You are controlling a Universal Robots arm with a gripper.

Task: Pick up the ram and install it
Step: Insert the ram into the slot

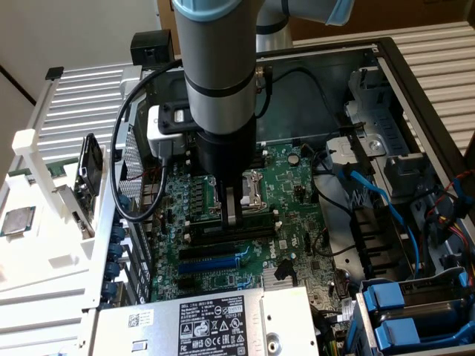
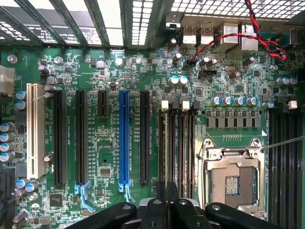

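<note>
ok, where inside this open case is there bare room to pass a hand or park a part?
Free: dark bare metal case panel between the grey robot arm and the silver drive cage; the silver power supply's flat top beside its black label. Crowded: green motherboard around the gripper; blue cables at the exterior view's right.

This looks like a robotics lab or computer-assembly workshop. A desktop computer case (image 1: pixel 386 59) lies open on its side with its green motherboard (image 1: pixel 293 185) bare, and a grey robot arm (image 1: pixel 219 67) reaches into it, its hand (image 1: pixel 232 215) just above the board. On the exterior view's left, a white parts rack (image 1: pixel 44 259) holds loose components, among them a square processor chip (image 1: pixel 16 221). A labelled power supply (image 1: pixel 211 322) and blue cables (image 1: pixel 375 196) sit exposed inside the case.
</note>
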